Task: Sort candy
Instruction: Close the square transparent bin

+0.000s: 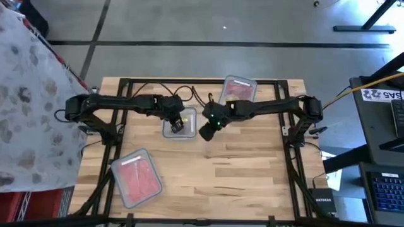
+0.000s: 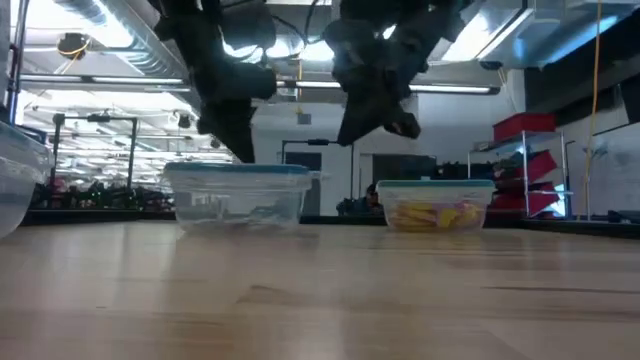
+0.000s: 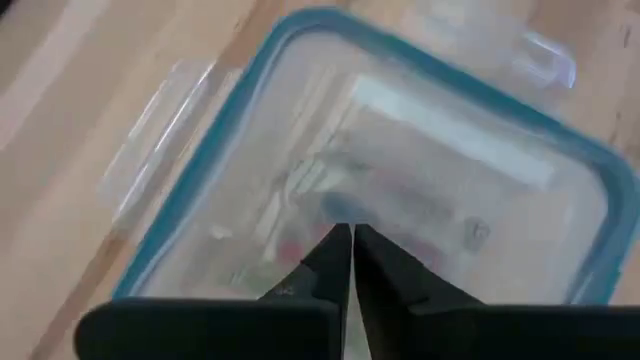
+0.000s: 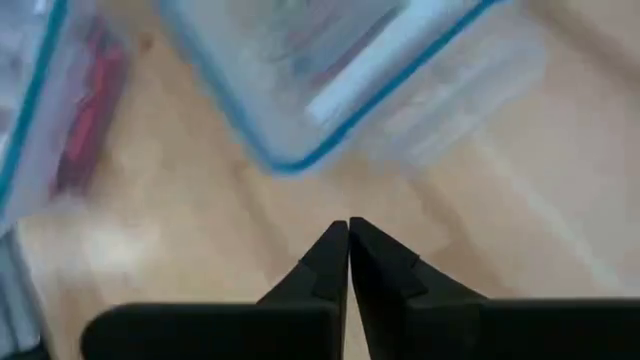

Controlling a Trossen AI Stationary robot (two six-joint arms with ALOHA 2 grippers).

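Observation:
Candy lies inside three clear lidded containers. Red pieces (image 1: 136, 180) fill the container at the near left. Pinkish pieces (image 1: 238, 93) fill the far one, where the low view shows yellow candy (image 2: 432, 213). Pale pieces (image 3: 300, 190) lie in the teal-rimmed middle container (image 1: 180, 128). My left gripper (image 3: 350, 232) is shut and points down over that container's lid (image 3: 420, 140). My right gripper (image 4: 347, 225) is shut with nothing in it. It hangs above bare wood just right of the middle container, high over the table (image 2: 385, 120). My left gripper's shut fingertips (image 3: 335, 245) stand over the middle of the lid of the middle container, coming from above. I cannot tell whether they touch the lid.
The three containers rest on their bases on the wooden table (image 1: 240, 170). Its near and right parts show bare wood. A black frame (image 1: 287, 145) runs around the table's edges. A cloth-covered thing (image 1: 28, 94) stands past the left edge, and a desk with a keyboard (image 1: 385, 189) on the right.

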